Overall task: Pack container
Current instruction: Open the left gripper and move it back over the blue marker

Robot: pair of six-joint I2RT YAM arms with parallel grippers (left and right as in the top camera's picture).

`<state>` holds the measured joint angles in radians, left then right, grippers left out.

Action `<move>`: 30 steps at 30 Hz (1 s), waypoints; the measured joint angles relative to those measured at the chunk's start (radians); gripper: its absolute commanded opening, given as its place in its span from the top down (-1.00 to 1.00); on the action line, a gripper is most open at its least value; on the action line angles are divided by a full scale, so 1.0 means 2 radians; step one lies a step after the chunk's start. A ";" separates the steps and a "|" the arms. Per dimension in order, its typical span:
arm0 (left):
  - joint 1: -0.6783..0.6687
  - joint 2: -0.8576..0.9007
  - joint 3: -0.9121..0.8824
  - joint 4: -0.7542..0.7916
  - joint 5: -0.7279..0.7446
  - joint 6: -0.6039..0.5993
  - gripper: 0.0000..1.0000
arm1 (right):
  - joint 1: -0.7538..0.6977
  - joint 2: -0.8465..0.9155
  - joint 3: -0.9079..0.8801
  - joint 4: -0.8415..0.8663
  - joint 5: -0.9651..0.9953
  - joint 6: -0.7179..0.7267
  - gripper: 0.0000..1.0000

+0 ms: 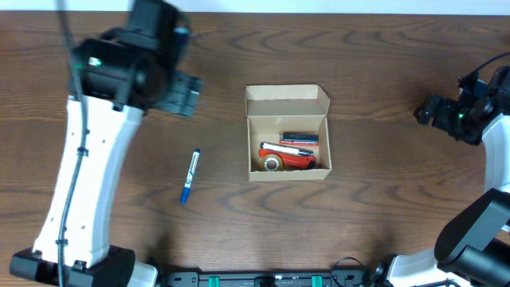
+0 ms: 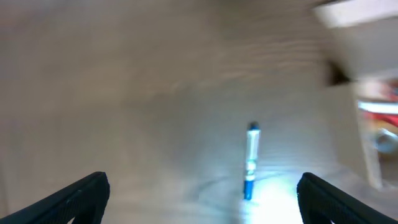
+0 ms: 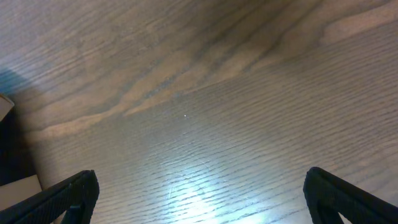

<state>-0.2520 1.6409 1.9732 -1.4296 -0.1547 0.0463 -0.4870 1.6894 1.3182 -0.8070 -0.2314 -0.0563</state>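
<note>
The container (image 1: 286,94), a small tan cardboard box, stands at the table's middle with its flap lid folded back. Inside lie dark marker pens (image 1: 299,139), a red tool (image 1: 299,160) and a roll of tape (image 1: 272,164). A blue marker (image 1: 190,176) lies on the wood to the box's left; it shows blurred in the left wrist view as the blue marker (image 2: 250,160), with the container (image 2: 367,112) at the right edge. My left gripper (image 1: 182,93) hovers above and behind the marker, open and empty (image 2: 202,199). My right gripper (image 1: 426,112) is far right, open over bare wood (image 3: 202,196).
The wooden table (image 1: 382,199) runs across the whole view. The left arm's white link (image 1: 88,183) stretches over the table's left side. The arm bases sit along the front edge.
</note>
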 measured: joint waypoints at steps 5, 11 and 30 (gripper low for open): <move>0.009 -0.058 -0.145 0.083 -0.044 -0.066 -0.91 | 0.000 0.000 0.000 0.000 0.000 0.000 -0.99; 0.007 -0.186 -0.385 0.251 -0.019 -0.080 -0.90 | 0.000 0.000 -0.001 0.000 0.000 -0.001 -0.99; 0.033 -0.094 -0.583 0.339 0.154 -0.054 -0.91 | 0.000 0.000 -0.001 -0.006 -0.001 -0.001 -0.99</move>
<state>-0.1867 1.4525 0.8070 -0.7517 0.1528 -0.0612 -0.4870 1.6894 1.3159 -0.8181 -0.2329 -0.0589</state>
